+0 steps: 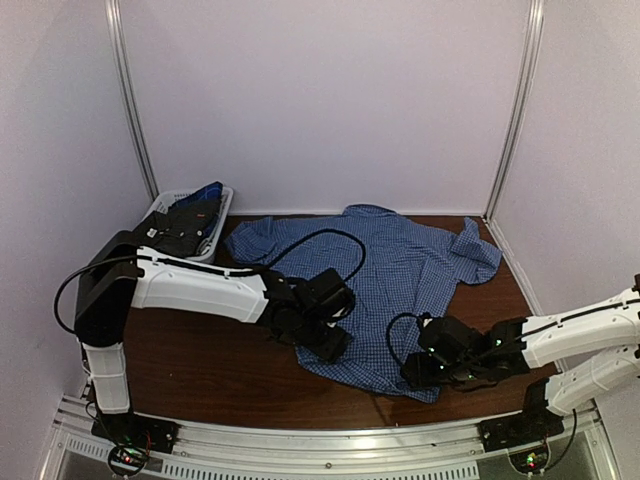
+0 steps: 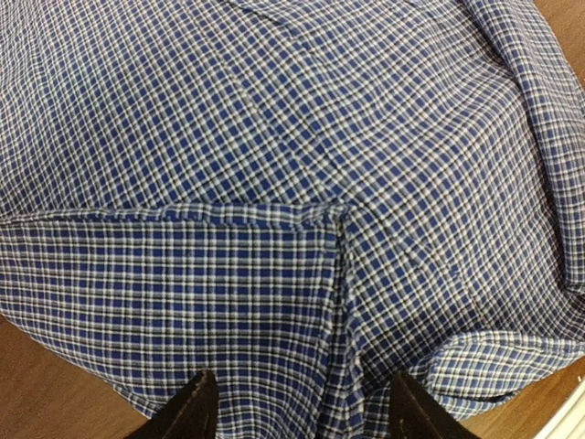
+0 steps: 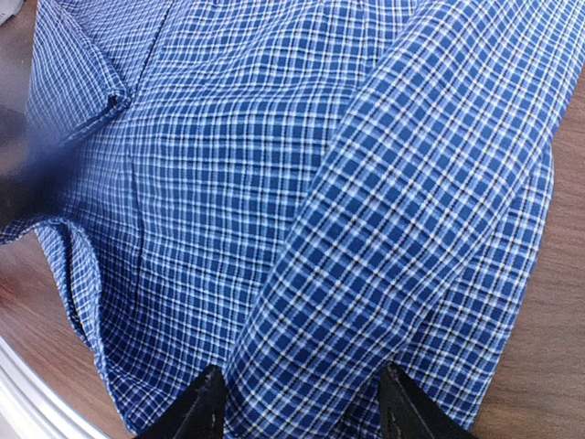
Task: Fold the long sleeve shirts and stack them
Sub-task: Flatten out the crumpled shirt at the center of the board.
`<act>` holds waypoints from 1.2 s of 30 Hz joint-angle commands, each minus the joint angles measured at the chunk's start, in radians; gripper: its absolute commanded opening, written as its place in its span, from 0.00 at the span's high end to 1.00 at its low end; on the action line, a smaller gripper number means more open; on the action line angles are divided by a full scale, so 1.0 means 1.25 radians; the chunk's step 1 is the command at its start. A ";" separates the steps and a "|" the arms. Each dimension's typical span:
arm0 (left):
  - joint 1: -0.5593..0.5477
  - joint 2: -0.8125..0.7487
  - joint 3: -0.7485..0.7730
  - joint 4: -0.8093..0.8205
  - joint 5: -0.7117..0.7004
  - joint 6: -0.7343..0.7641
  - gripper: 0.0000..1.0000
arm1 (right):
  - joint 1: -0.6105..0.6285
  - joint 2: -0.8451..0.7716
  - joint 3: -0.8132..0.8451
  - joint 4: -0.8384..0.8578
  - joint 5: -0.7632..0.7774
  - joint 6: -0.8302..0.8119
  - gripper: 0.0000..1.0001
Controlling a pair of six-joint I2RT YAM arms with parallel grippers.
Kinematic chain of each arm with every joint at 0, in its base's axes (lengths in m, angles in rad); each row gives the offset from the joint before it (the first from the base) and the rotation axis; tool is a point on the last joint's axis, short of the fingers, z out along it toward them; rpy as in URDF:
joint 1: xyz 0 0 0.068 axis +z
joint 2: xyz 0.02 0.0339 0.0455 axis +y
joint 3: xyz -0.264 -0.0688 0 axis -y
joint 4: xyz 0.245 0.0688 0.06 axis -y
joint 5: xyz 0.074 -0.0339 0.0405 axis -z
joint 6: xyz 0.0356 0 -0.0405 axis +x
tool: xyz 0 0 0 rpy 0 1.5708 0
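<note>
Item 1, long sleeve shirt (image 1: 400, 270): blue-and-white fine check. I saw it spread loosely on the brown table (image 1: 200, 370), right of centre and reaching from the near part towards the back wall. One sleeve or corner was flung out at the far right. The near edge was rumpled and partly doubled over.

Item 2, left hand (image 2: 306, 412): I logged it low over the near-left part of the shirt. In the left wrist view its two dark fingers (image 2: 196, 410) stood well apart. A folded, stitched hem edge lay flat between and beyond them. I counted this hand as released, with no cloth pinched that I could see.

Item 3, right hand (image 3: 297, 407): I found it at the near-right corner of the same shirt, facing the left hand. Its fingers (image 3: 208, 402) were spread, with a thick rolled fold of checked fabric running down between them. I counted it as released as well, though I could not tell whether the fingertips touched the fold.

Item 4, white lattice basket (image 1: 157, 208): it stood at the far-left corner of the table, just beside the shirt's left edge. It held a dark cloth bundle (image 1: 190, 225) that I could not identify.

Item 5, black cable (image 1: 335, 235): it looped above the shirt from the left arm.
</note>
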 commanded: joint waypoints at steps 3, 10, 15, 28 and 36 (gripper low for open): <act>-0.003 0.010 0.025 -0.016 -0.041 -0.014 0.44 | 0.008 0.034 0.002 0.058 0.026 0.029 0.43; -0.005 -0.038 -0.030 -0.020 -0.041 -0.047 0.81 | 0.008 0.052 0.008 0.074 0.021 0.028 0.60; -0.005 -0.129 -0.127 -0.020 -0.069 -0.117 0.86 | 0.008 0.037 0.023 0.009 0.048 0.021 0.84; -0.005 -0.429 -0.467 -0.018 -0.024 -0.396 0.83 | 0.008 -0.225 -0.060 -0.283 0.047 0.097 1.00; -0.004 -0.463 -0.468 -0.049 -0.014 -0.412 0.70 | 0.008 -0.321 -0.100 -0.312 -0.047 0.163 1.00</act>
